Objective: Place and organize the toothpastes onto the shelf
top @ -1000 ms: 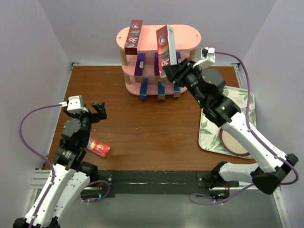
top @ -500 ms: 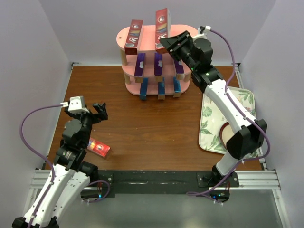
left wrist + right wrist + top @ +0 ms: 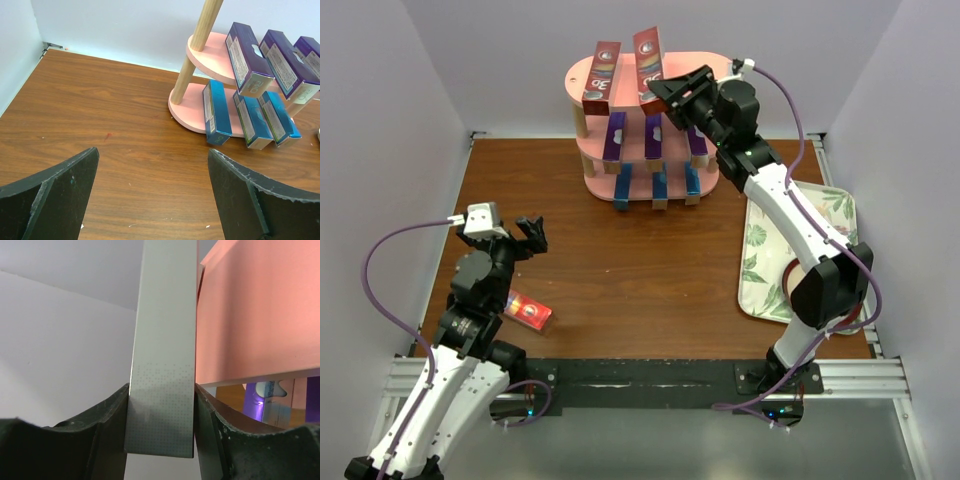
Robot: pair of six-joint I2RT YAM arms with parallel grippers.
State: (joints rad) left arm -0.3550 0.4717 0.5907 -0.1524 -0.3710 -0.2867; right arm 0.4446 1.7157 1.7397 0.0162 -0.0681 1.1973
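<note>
Brown wood-grain surface [image 3: 640,260], with a few small marks, enclosed by pale walls [image 3: 420,90] on three sides. At its right edge lies a rectangular tray [image 3: 760,265] with green leaf print, carrying a round red-rimmed dish [image 3: 788,297], largely hidden from above.

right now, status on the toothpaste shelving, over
Right pincer opening around red carton at shelf top. Left pincer open, empty. Loose carton lies on table, left side. Nothing seen blocking.

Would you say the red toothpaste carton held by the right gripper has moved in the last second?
Yes, the red toothpaste carton went left over the pink oval shelf, nearer the other red carton.
</note>
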